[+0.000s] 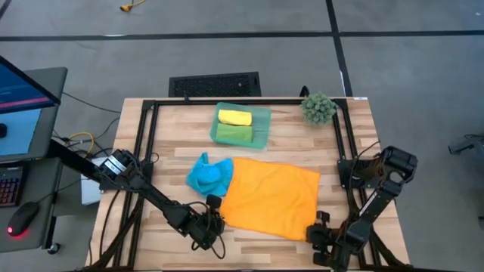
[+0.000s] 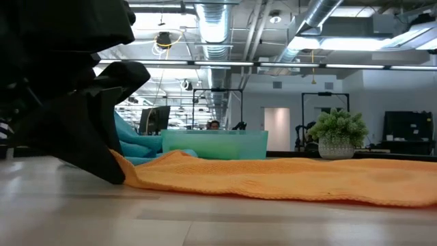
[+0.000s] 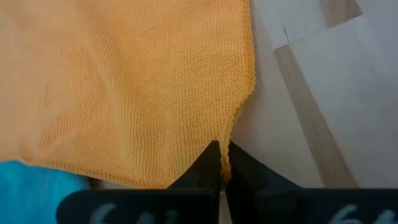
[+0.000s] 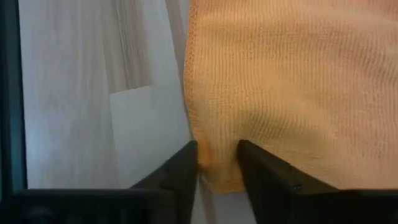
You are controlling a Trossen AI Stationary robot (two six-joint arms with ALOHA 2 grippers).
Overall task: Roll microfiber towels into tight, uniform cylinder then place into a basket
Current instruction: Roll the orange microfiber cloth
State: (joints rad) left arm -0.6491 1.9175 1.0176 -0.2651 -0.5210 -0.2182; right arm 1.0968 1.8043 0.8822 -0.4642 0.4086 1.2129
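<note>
The orange towel (image 1: 272, 196) lies spread flat on the table's near half. The crumpled blue towel (image 1: 208, 175) rests against its left edge. At the back, the teal basket (image 1: 265, 113) holds a yellow roll (image 1: 234, 118) and a green roll (image 1: 234, 134). My left gripper (image 1: 217, 217) is shut on the orange towel's near-left corner. My right gripper (image 4: 219, 163) stands open at the near-right corner (image 1: 311, 229), one finger on each side of the cloth. The low view shows the left gripper (image 2: 113, 174) down at the towel's edge. My left gripper pinches the orange towel's near-left corner (image 3: 225, 149) between its two fingers, right at the hemmed edge. The fingers slant down from the near left. The corner lies low at the table and the rest of the towel lies flat. I cannot tell whether my right gripper's fingers (image 4: 186, 168) touch the cloth between them.
A spiky green plant ball (image 1: 318, 108) in a pot stands at the back right corner. Black frame rails (image 1: 344, 151) run along the table's left, right and far sides. Bare wood (image 1: 181, 128) lies left of the basket. A monitor and keyboard sit off the table's left.
</note>
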